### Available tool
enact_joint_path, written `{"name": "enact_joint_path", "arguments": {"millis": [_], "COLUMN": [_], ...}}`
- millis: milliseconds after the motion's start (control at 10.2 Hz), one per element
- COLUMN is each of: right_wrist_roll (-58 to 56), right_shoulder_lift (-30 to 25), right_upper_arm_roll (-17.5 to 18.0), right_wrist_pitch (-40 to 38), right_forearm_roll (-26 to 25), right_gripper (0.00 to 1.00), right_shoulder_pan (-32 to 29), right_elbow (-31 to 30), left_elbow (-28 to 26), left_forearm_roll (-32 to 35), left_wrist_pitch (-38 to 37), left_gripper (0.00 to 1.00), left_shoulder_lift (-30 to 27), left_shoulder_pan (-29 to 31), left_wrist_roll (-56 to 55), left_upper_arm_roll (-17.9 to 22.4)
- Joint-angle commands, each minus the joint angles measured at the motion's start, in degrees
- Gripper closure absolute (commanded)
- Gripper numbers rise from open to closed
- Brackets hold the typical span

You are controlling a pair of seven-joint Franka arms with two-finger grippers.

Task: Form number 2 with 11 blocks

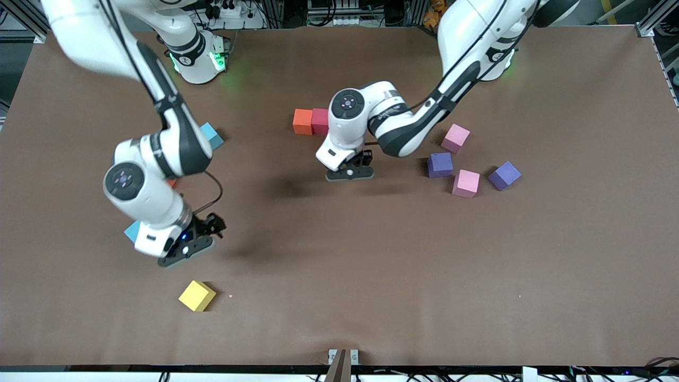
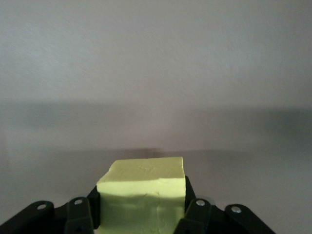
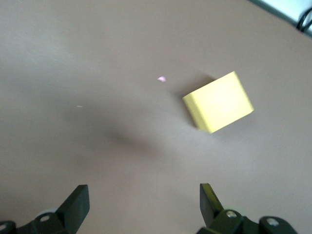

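My left gripper (image 1: 362, 159) hangs over mid-table, beside an orange block (image 1: 302, 121) and a red block (image 1: 320, 120) that touch in a row. It is shut on a pale yellow-green block (image 2: 144, 195), which is hidden under the hand in the front view. My right gripper (image 1: 211, 227) is open and holds nothing. It hovers above bare table close to a yellow block (image 1: 197, 295) (image 3: 219, 101), which lies nearer the front camera. A number 2 is not in view.
Two pink blocks (image 1: 455, 138) (image 1: 466, 183) and two purple blocks (image 1: 440, 164) (image 1: 504, 175) lie loose toward the left arm's end. A light blue block (image 1: 212, 135) and another (image 1: 132, 231) show partly from under the right arm.
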Motion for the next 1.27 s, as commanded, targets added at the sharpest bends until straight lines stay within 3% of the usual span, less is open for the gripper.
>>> {"name": "enact_joint_path", "arguments": {"millis": [0,293,781,1172], "right_wrist_roll": [-12.26,-13.18,-21.87,-22.76], "right_shoulder_lift": [6.92,10.18,22.46,24.77], "right_upper_arm_roll": [1.2,1.2,1.2,1.2], "right_wrist_pitch": [-0.81,-0.81,0.77,2.88], "right_forearm_roll": [-0.74,-1.0,-1.18,-1.27], "right_gripper": [0.0,0.0,0.0,0.0], "right_shoulder_pan": [-3.14,-3.42,-4.3,-4.12], "right_elbow": [8.48,13.05,26.04,28.53], "left_elbow": [3.56,3.56,3.65,3.56], "left_forearm_roll": [1.88,2.05,3.11,3.28], "left_wrist_pitch": [-0.96,-0.7,1.94,1.94], "left_gripper": [0.58,0.58,0.58,0.58], "left_shoulder_lift": [2.56,3.26,4.76,4.76], "left_shoulder_pan": [-4.06,-5.22,-9.17,-9.62], "left_wrist_roll": [1.69,1.78,0.2,-0.5], "left_upper_arm_roll": [3.39,4.46,6.48,6.84]}}
